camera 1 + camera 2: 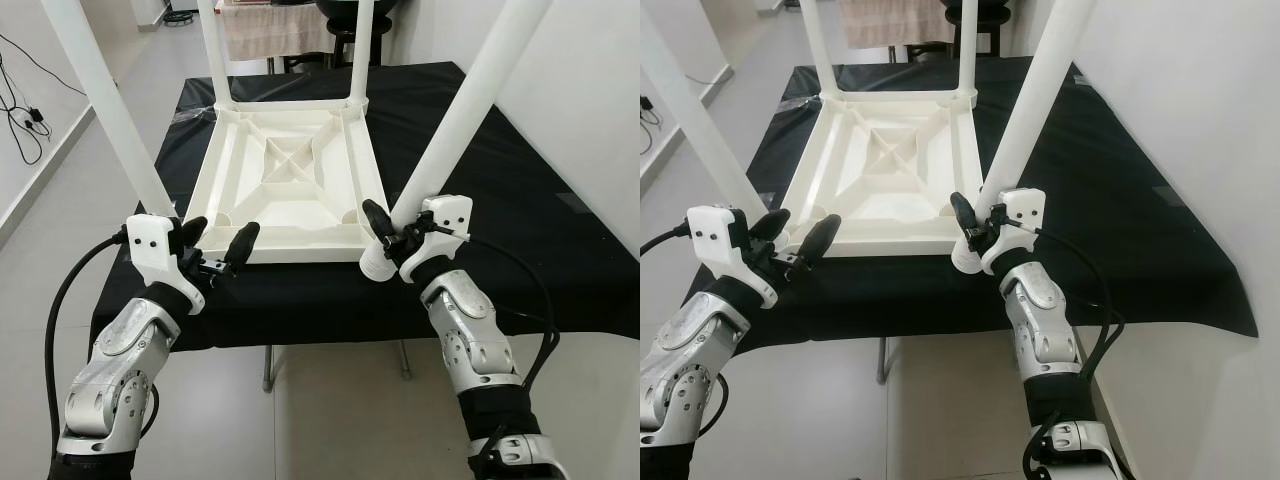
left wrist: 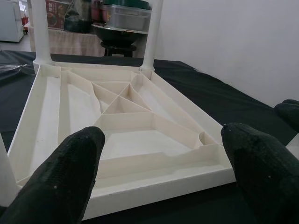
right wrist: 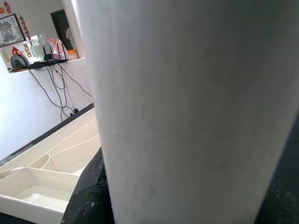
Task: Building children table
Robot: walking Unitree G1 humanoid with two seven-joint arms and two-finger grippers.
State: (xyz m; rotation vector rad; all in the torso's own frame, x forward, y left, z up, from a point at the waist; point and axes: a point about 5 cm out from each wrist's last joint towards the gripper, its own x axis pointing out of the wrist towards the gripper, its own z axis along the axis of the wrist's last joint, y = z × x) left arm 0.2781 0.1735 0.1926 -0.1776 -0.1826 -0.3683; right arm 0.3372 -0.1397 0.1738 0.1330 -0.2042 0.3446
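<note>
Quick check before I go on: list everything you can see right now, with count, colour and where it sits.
Tabletop: one, white, upside down on the black cloth, ribbed underside up.
Legs: four, white. Two stand at the far corners; one rises at the near left corner; the near right leg leans beside its corner, its foot off the tabletop's edge.
Black cloth: one, covering the work table.
Cables: black, hanging on the wall at far left.
Stool: dark, behind the table, with a dark bowl-like thing on it.
Left end effector: black fingers open, at the tabletop's near edge, holding nothing.
Right end effector: closed on the near right leg, close to its foot.
</note>
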